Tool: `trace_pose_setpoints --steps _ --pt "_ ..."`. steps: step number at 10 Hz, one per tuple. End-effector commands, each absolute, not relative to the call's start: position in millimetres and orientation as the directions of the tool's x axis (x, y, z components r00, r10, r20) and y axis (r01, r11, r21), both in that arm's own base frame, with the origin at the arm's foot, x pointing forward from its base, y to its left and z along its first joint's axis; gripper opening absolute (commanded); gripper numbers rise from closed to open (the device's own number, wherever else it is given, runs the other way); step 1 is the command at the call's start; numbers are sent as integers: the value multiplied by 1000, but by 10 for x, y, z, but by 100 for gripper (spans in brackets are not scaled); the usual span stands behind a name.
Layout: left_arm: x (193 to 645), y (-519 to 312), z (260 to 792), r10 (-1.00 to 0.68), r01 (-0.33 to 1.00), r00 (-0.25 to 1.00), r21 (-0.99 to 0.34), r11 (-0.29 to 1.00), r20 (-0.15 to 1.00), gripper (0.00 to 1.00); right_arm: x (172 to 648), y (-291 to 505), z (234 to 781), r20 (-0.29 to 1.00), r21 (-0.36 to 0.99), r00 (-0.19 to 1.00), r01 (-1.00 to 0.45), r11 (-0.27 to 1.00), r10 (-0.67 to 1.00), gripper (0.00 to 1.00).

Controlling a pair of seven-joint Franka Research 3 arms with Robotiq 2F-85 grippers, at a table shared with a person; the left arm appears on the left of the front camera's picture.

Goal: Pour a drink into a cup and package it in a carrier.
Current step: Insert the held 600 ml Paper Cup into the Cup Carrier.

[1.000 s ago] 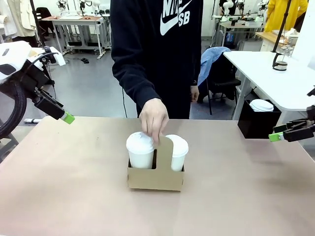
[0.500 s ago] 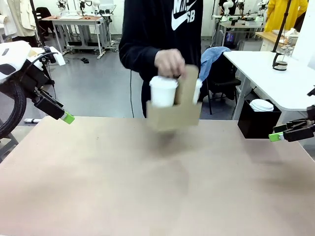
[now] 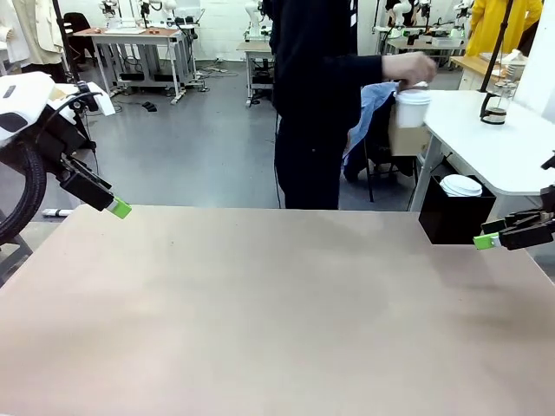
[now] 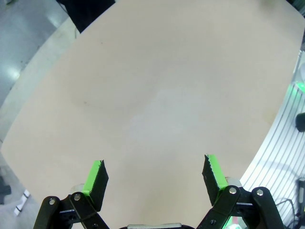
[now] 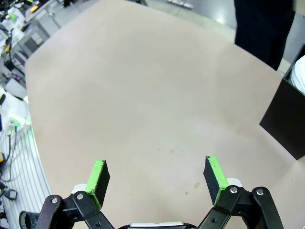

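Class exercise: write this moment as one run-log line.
carrier: carried by person's hand toward side table | left pincer: open | right pincer: open

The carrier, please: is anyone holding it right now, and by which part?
The person's hand holds the carrier from above, apparently by its handle; both pincers are empty.

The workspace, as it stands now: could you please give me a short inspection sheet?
Surface: tan table, bare in the middle.
Job's things: carrier with a lidded cup in the person's hand, off the table, beside the white side table; glass carafe standing on that table.
Clutter: black box with white lids at the far right edge.
Grippers: left pincer open, holding nothing; right pincer open, holding nothing.
Cables: black hose on the left arm.
Surroundings: lab benches behind.
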State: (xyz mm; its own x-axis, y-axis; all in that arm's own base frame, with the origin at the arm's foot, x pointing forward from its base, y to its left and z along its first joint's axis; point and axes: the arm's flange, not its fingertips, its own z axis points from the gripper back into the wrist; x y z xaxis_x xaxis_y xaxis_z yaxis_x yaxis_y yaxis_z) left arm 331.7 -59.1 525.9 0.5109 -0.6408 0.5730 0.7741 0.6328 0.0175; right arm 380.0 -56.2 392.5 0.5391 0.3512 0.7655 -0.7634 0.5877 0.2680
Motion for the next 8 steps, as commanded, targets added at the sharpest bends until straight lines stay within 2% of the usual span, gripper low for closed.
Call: trace_pose_setpoints --steps 1,8 --pt "3310 -598 5263 -632 772 516 6 636 578 100 3798 -568 3926 764 268 541 -763 589 353 100" --pt "3310 -598 5263 -632 772 516 6 636 578 100 3798 -568 3926 764 268 541 -763 589 353 100"
